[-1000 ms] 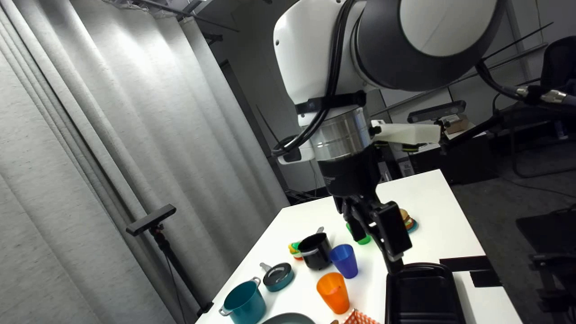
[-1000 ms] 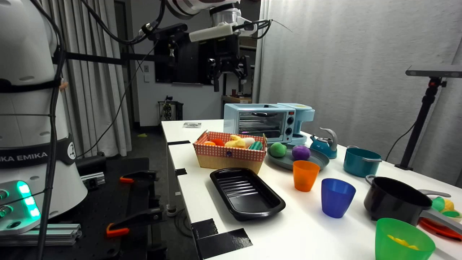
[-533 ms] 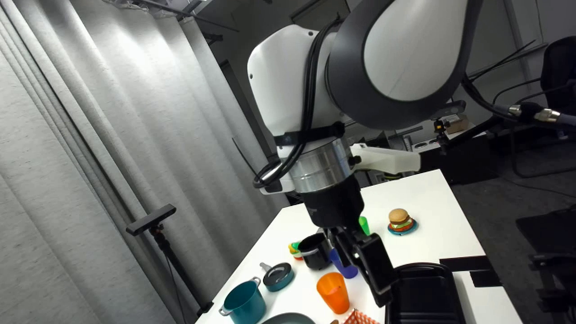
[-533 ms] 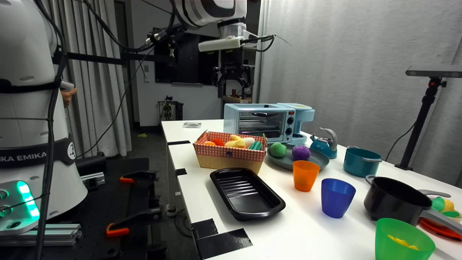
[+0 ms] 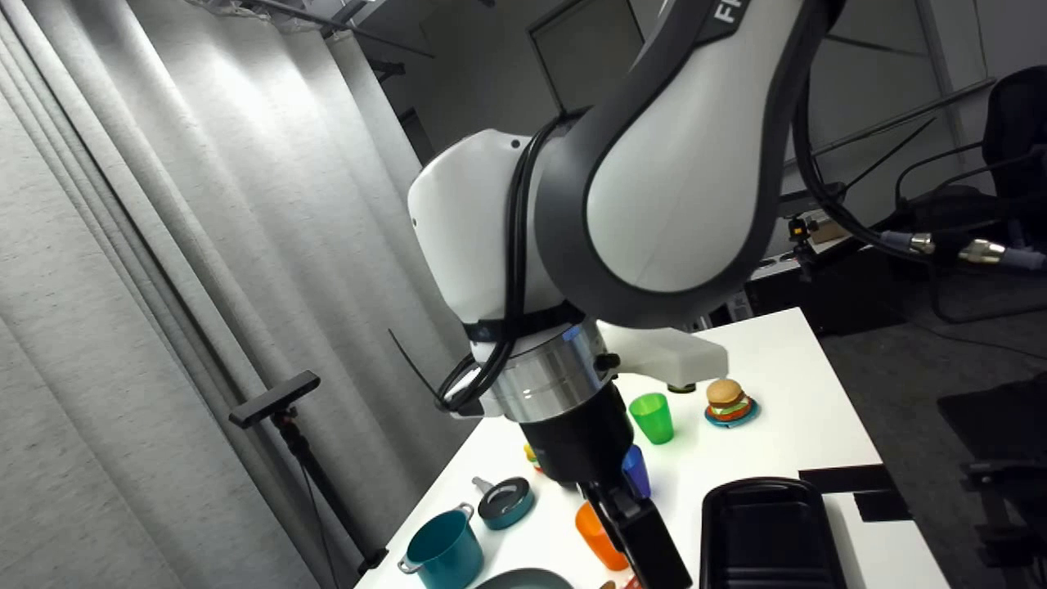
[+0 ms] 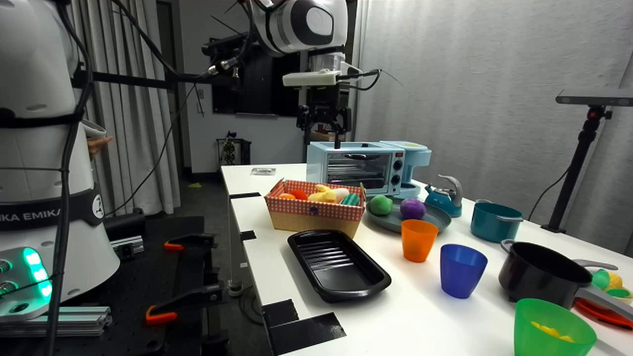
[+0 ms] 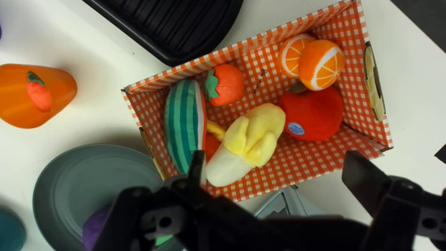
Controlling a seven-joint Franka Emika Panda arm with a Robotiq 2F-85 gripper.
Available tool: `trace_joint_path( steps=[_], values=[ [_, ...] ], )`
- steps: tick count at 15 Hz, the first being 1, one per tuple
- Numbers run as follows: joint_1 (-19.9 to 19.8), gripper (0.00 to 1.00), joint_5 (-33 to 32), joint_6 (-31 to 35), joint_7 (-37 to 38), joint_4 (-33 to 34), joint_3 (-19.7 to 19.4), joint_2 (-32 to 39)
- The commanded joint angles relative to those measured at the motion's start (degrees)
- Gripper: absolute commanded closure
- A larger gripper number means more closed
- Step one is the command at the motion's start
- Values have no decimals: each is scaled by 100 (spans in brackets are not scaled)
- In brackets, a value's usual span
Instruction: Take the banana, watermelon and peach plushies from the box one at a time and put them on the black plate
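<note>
The checkered box [image 6: 316, 215] stands on the white table. In the wrist view, the box [image 7: 352, 38] holds a half-peeled yellow banana [image 7: 263, 134], a green striped watermelon slice [image 7: 183, 122] and other fruit plushies. I cannot make out which one is a peach. The banana [image 6: 322, 194] and watermelon [image 6: 351, 200] also show in an exterior view. A black ribbed rectangular dish [image 6: 341, 272] lies beside the box; it also shows in the wrist view [image 7: 167, 24]. My gripper [image 6: 322, 139] is open and empty above the box. In the wrist view the gripper [image 7: 275, 170] has widely parted fingers.
A grey round plate [image 7: 76, 174] beside the box bears a green [image 6: 381, 204] and a purple plush [image 6: 412, 209]. A blue toaster oven [image 6: 356, 168] stands behind the box. An orange cup [image 6: 418, 242], blue cup [image 6: 462, 272] and black pot [image 6: 539, 277] stand nearby.
The arm and gripper have come down, moving down in both exterior views. They have also shifted left in one and right in the other. The plushies and box have not moved.
</note>
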Motion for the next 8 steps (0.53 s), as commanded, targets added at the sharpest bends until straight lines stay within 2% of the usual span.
trace_joint_path(
  steps=[1,8],
  values=[
    [-120,0,163,133,414,277,109,428],
    [-63,0,182,403,1368,310,174,862]
  ],
)
